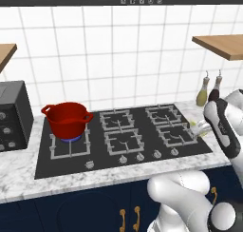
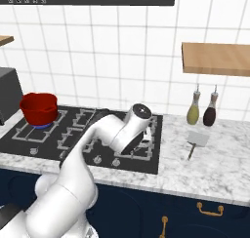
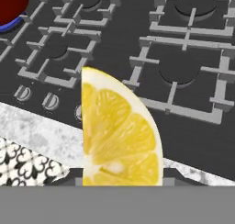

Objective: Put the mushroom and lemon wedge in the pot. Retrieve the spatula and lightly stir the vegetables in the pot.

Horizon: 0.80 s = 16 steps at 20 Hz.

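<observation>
The lemon wedge (image 3: pixel 117 136) sits clamped in the gripper (image 3: pixel 121 184), jaws narrowed onto it, its cut face toward the hand camera and its lower part hidden at the bottom of that view. It hangs above the right part of the cooktop (image 1: pixel 142 145), behind the knobs (image 3: pixel 50 100). In the left base view the gripper (image 1: pixel 201 127) appears near the cooktop's right edge, beside the front right burner (image 1: pixel 176 133).

The pot (image 1: pixel 67 119) stands on the left burner, near the cooktop's left edge, with a blue flame under it; from the hand view a sliver of its red wall (image 3: pixel 11 5) shows. Between wedge and pot the four middle and right burners carry nothing, so the grates lie open.

The spatula (image 2: pixel 196 142) lies on the counter to the right of the cooktop, blade toward the wall, in front of two bottles (image 2: pixel 202 110). A dark appliance (image 1: pixel 12 114) stands just left of the cooktop. The mushroom cannot be made out.
</observation>
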### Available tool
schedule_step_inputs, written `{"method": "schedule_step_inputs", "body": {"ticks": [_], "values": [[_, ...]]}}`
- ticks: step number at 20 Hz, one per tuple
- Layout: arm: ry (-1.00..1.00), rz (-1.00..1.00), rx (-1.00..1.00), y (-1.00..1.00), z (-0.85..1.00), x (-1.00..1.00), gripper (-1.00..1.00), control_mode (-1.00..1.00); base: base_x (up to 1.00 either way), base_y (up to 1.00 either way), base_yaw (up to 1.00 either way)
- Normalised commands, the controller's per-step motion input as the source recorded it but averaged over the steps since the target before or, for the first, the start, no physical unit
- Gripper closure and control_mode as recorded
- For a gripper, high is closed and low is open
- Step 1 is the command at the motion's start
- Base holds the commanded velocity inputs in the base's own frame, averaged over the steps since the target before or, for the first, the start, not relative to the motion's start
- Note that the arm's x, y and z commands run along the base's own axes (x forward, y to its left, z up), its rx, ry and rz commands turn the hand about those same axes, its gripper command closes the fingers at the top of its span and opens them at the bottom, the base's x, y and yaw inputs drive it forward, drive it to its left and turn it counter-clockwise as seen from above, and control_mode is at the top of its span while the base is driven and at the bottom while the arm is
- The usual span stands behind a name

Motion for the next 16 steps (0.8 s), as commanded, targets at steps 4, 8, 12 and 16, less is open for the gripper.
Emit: {"method": "schedule_step_inputs", "body": {"ticks": [4,8,12,16], "values": [[0.15,0.21,0.0,1.0,0.59,0.0,1.0,-1.0,0.0,0.0,0.0],[0.02,0.2,0.0,1.0,0.38,0.06,1.0,-1.0,0.0,0.0,0.0],[0.03,0.18,0.0,1.0,0.27,0.27,1.0,-1.0,0.0,0.0,0.0],[0.15,0.1,-0.02,1.0,0.19,0.45,1.0,-1.0,0.0,0.0,0.0]]}}
